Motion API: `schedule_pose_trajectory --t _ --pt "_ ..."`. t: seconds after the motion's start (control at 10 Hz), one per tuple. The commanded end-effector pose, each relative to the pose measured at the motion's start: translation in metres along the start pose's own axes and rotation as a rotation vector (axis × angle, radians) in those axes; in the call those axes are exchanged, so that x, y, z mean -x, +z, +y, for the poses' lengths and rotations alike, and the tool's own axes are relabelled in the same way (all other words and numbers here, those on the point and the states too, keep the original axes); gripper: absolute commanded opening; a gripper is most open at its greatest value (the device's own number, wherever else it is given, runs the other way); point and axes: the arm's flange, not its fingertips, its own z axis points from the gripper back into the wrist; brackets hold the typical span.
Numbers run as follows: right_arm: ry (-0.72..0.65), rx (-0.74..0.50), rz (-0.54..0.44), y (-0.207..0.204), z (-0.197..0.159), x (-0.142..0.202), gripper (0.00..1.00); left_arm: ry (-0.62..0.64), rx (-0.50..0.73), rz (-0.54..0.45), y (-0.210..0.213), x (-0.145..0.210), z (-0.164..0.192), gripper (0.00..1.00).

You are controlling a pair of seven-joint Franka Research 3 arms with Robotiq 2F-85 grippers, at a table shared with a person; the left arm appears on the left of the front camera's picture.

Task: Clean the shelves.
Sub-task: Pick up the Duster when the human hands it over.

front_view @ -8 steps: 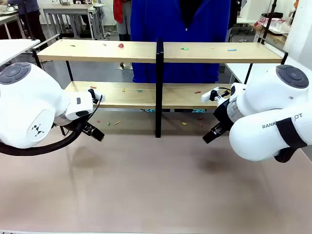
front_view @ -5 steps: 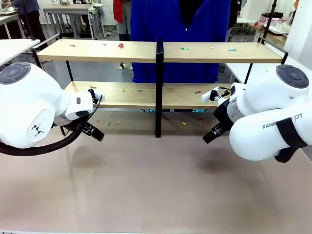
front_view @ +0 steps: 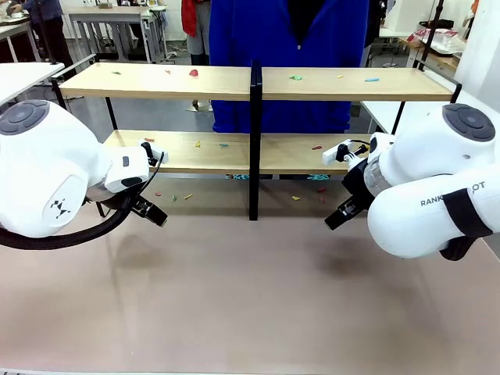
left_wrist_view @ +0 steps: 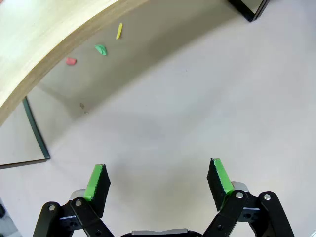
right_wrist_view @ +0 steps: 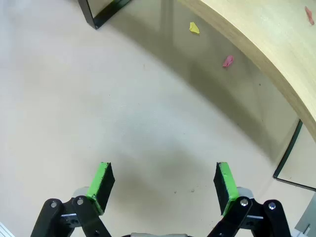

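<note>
While the shelves point(front_view: 156, 82) are standing across the upper half of the front view, at the far side of the bench point(front_view: 250, 312), both arms are hanging low in front of them. The left tool point(front_view: 150, 211) is sitting at the left middle of that frame, just before the lower board point(front_view: 234, 152). In its wrist view, its green pads point(left_wrist_view: 98, 180) are standing wide apart over bare bench, with nothing between them. The right tool point(front_view: 340, 216) is sitting at the right middle, and its jaws are likewise gaping and gripping nothing.

A central black upright point(front_view: 255, 141) is splitting the rack at the frame's middle. Small scraps are lying on the top board: a red scrap point(front_view: 194, 73) left of the upright, a green scrap point(front_view: 296, 77) and a blue scrap point(front_view: 372, 79) right of it. More are lying on the bench under the lower board. A pink bit point(left_wrist_view: 71, 61), a green bit point(left_wrist_view: 100, 49) and a yellow bit point(left_wrist_view: 119, 30) are showing at the upper left of the left wrist view. A yellow piece point(right_wrist_view: 194, 28) and a pink piece point(right_wrist_view: 227, 61) are showing at the upper right of the right wrist view.

A person in a blue top point(front_view: 289, 47) is standing behind the shelves at the upper centre.
</note>
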Motion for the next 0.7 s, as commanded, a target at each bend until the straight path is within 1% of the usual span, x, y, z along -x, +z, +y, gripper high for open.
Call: schedule_pose_trajectory --t 0.0,0.6 --pt "-0.001 0.000 0.000 0.0000 -0.0001 0.0000 1.00 -0.001 0.000 0.000 0.0001 -0.0001 -0.0001 1.00" --pt "-0.001 0.000 0.000 0.0000 -0.0001 0.0000 1.00 -0.001 0.000 0.000 0.0001 -0.0001 -0.0001 1.00"
